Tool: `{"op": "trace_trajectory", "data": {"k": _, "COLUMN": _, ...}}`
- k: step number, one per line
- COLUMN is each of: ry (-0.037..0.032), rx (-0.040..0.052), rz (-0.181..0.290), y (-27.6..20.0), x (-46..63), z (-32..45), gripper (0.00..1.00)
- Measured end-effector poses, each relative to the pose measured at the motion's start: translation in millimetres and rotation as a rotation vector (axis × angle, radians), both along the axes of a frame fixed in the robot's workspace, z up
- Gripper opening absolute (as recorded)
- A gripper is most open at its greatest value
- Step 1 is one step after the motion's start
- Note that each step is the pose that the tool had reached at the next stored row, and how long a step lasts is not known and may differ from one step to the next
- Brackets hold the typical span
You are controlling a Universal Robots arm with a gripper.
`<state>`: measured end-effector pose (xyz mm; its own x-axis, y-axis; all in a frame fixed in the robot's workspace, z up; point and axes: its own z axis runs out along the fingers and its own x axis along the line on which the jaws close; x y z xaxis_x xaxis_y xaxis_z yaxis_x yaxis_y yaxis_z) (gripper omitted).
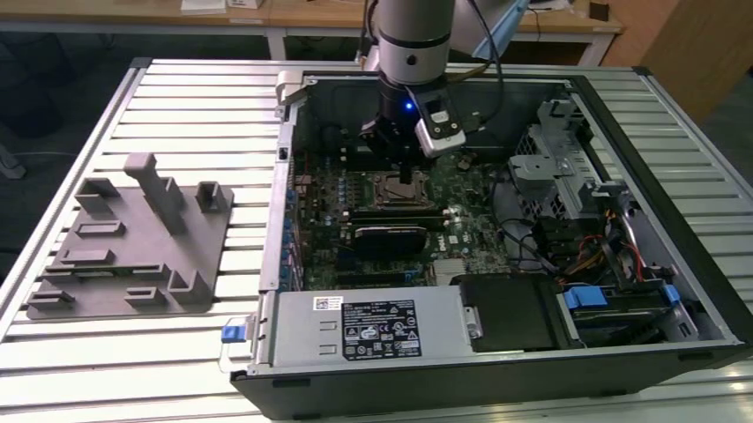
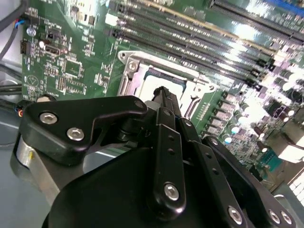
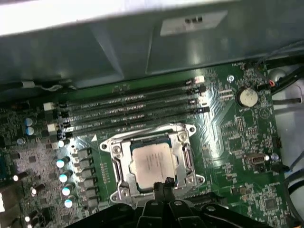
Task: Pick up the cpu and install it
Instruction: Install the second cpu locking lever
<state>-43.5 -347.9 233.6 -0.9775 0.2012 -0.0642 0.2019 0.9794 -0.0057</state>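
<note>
The cpu (image 3: 151,162), a flat silver square, lies inside the metal-framed socket (image 3: 118,156) on the green motherboard (image 3: 228,133). My gripper (image 3: 161,186) hovers just over the edge of the socket, its black fingertips drawn together with nothing between them. The second wrist view looks along the black finger links to the gripper (image 2: 164,95), with the socket (image 2: 130,64) just beyond the tips. In the exterior view the gripper (image 1: 406,169) reaches down into the open computer case (image 1: 659,115), right above the socket (image 1: 401,186).
A grey plastic tray (image 1: 130,242) with upright posts rests on the slatted table at the exterior view's left. Memory slots (image 3: 128,111) run beside the socket. Inside the case are a power supply (image 1: 365,326), a drive cage (image 1: 565,167) and cable bundles (image 1: 588,256).
</note>
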Motion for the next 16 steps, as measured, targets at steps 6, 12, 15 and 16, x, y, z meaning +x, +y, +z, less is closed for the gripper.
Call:
{"op": "trace_trajectory", "data": {"k": 6, "ry": 0.0000, "rx": 0.0029, "rz": 0.000, "y": -10.5, "x": 0.0, "z": 0.0, "gripper": 0.11}}
{"op": "trace_trajectory", "data": {"k": 12, "ry": 0.0000, "rx": 0.0114, "rz": 0.001, "y": -18.0, "x": 0.0, "z": 0.0, "gripper": 0.11}}
{"op": "trace_trajectory", "data": {"k": 15, "ry": 0.0000, "rx": 0.0220, "rz": 0.001, "y": -20.9, "x": 0.0, "z": 0.0, "gripper": 0.11}}
{"op": "trace_trajectory", "data": {"k": 16, "ry": 0.0000, "rx": 0.0265, "rz": 0.002, "y": -21.8, "x": 0.0, "z": 0.0, "gripper": 0.11}}
